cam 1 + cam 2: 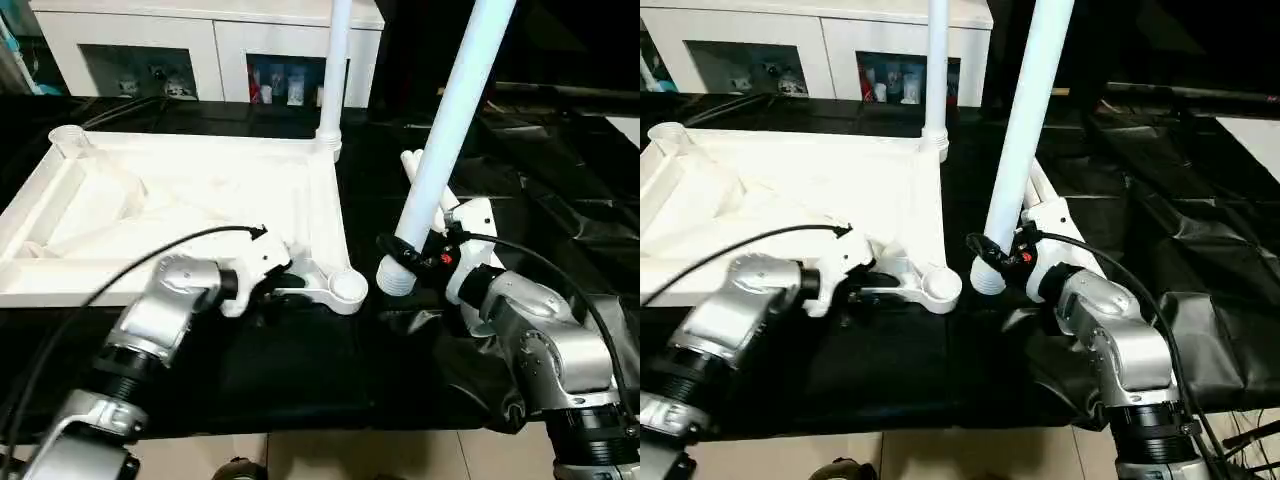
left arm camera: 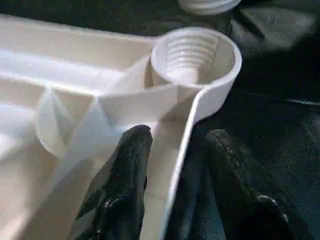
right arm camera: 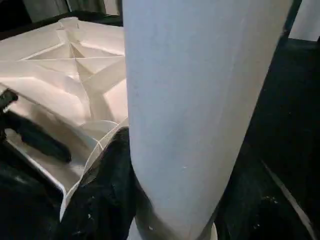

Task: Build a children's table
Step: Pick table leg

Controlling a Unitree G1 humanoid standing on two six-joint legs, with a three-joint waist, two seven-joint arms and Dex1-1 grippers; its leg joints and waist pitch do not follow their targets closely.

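Right claw [image 1: 415, 252] pinches leg [image 1: 450, 130] just beside empty corner socket [image 1: 349, 286]; left claw [image 2: 175, 185], spread astride tabletop rim [image 2: 182, 150], risks tabletop shifting, threads misaligning.

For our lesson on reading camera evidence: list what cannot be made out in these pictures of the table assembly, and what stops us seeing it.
- Held leg: its upper end is cut off by the head views' top edge.
- Standing leg in the far corner socket: its top is cut off the same way.
- Right gripper: in the right wrist view the leg covers the inner edges of its fingers.
- Cabinet contents: too small to identify.
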